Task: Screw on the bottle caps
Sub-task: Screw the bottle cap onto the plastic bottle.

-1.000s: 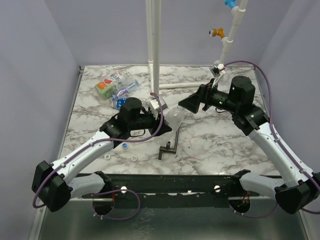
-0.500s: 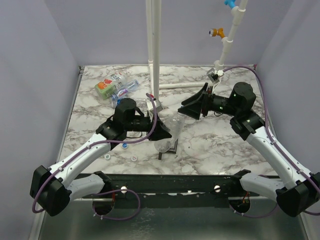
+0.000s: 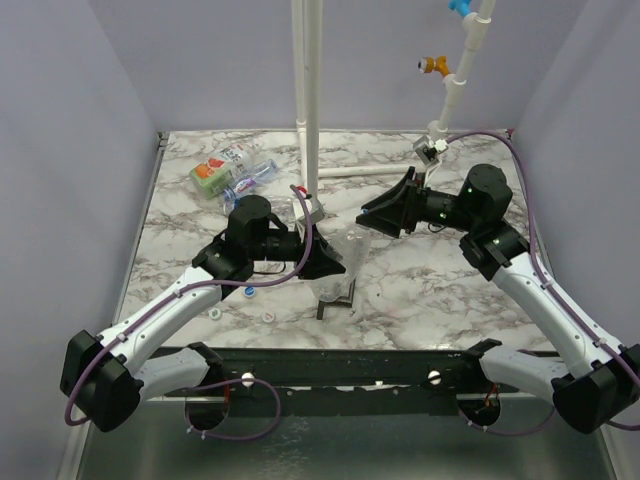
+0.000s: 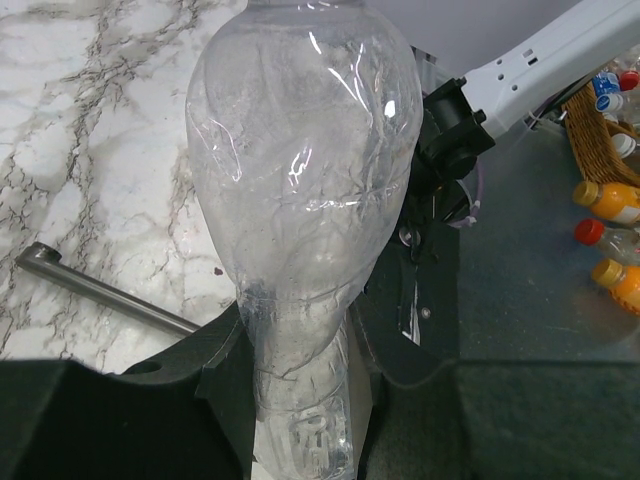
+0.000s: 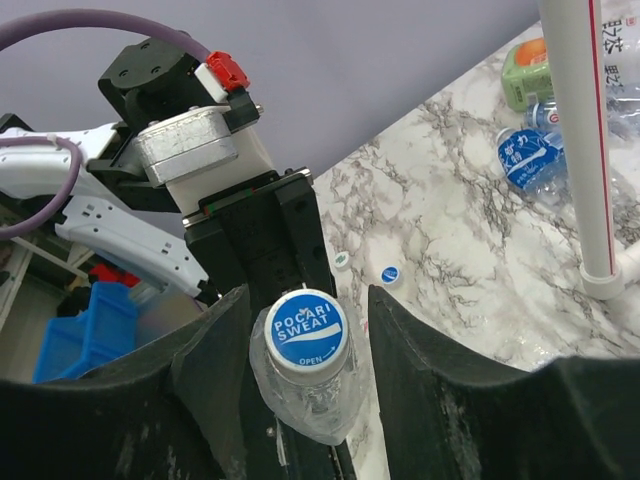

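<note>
Cap: the white round cap with a blue printed top (image 5: 307, 332) sits on the neck of the clear crumpled plastic bottle (image 3: 345, 250). How far it is threaded on cannot be told.
Bottle place: it is held in the air over the middle of the marble desk (image 3: 450, 290), a little toward the near edge, with the cap end turned toward the right side.
Left pincer: the left pincer (image 4: 297, 350) is clenched on the narrow part of the bottle, one finger on each side.
Right pincer: the right pincer (image 5: 310, 295) is released. Its two fingers stand either side of the cap with a gap showing on both sides.
Loose caps: a small blue round cap (image 3: 248, 292) and a small white round cap (image 3: 268, 317) lie near the near edge, left of the held bottle.
Spare bottles: a bottle with a green and orange label (image 3: 210, 172) and a clear bottle with a blue label (image 3: 245, 190) lie together toward the far-left corner.
Tool: a black crank-shaped metal tool (image 3: 335, 300) lies on the desk just beneath the held bottle, toward the near edge.
Pipe: a tall white pipe (image 3: 308, 90) stands upright near the middle of the far edge.
</note>
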`<state>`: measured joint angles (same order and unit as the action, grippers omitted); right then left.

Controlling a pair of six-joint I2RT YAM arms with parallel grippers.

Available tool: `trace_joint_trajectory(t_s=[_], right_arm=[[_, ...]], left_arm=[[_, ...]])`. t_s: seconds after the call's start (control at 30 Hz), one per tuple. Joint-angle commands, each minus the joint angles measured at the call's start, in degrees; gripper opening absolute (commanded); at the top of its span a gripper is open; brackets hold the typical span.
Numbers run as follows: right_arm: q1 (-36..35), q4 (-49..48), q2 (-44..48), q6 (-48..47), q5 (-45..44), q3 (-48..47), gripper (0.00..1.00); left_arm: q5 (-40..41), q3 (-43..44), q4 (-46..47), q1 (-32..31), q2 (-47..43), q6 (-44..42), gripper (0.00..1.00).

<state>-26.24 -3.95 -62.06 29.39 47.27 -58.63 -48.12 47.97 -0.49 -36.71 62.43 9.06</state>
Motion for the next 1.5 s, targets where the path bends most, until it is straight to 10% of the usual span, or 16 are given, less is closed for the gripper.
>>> trace_joint_trajectory(t_s=[0.0,0.23,0.37,0.63,1.07,1.2,1.37,1.47], right_arm=[[0.2,0.6,-0.3,0.5,0.2,-0.8,0.50],[0.2,2.2,-0.9,0.7,-1.4,-1.8,0.23],[0.2,11.0,-4.2,0.2,-6.1,-6.0,0.11],[-0.1,29.2,-10.6,3.4,-26.4,-13.4,0.08],[-2.8,35.8,-15.6,11.8,-45.2,-15.2,0.03],[-2.8,35.8,-15.0,11.6,-46.4,-16.7,0.24],[-2.7,36.6,-12.8,8.7,-49.8,-21.0,0.89],[0.2,34.4,-11.0,5.6,-44.1,-21.1,1.00]], left_arm=[[-2.3,0.1,2.3,0.3,0.5,0.1,0.00],[0.2,-0.7,2.5,0.4,1.2,0.0,0.00],[17.2,-3.6,6.3,0.3,1.4,1.6,0.00],[54.1,-2.5,9.8,-6.3,4.2,1.2,0.00],[81.9,6.1,13.1,-20.1,18.5,-7.2,0.00],[80.2,5.5,13.0,-20.3,18.8,-8.4,0.00],[68.9,2.7,10.1,-16.4,15.8,-7.3,0.00],[58.2,1.9,7.0,-12.5,13.2,-6.3,0.00]])
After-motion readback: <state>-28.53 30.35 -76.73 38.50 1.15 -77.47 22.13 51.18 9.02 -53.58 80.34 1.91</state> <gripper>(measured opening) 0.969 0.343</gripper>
